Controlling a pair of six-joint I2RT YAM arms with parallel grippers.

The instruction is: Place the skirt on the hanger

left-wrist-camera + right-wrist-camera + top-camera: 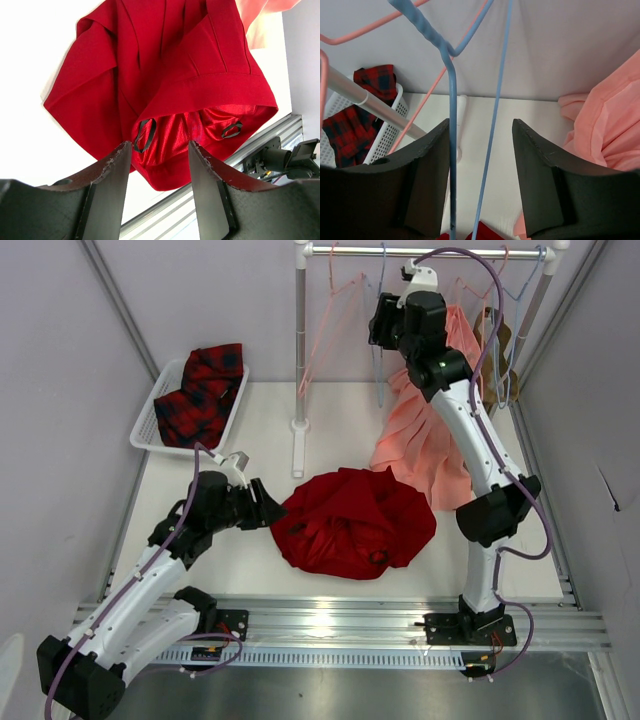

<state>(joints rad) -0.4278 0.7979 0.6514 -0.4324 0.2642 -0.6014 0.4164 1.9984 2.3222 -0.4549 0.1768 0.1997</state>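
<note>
The deep-red skirt [355,520] lies crumpled on the white table in front of the arms. In the left wrist view the skirt [165,75] shows its shiny lining and two black loops. My left gripper [268,510] is open and low at the skirt's left edge. In its own view [160,150] the skirt's waist opening lies just beyond the fingertips. My right gripper [382,325] is raised at the rack. It is open [481,127], with both wires of the light-blue hanger [452,100] between its fingers. The hanger [379,380] hangs from the rail.
A white basket [148,410] at the back left holds a red-and-black plaid garment [200,390]. A salmon-pink pleated skirt [425,440] hangs at the right of the rack. A pink hanger hangs by the rack's white pole [300,350]. A metal rail [330,625] runs along the near edge.
</note>
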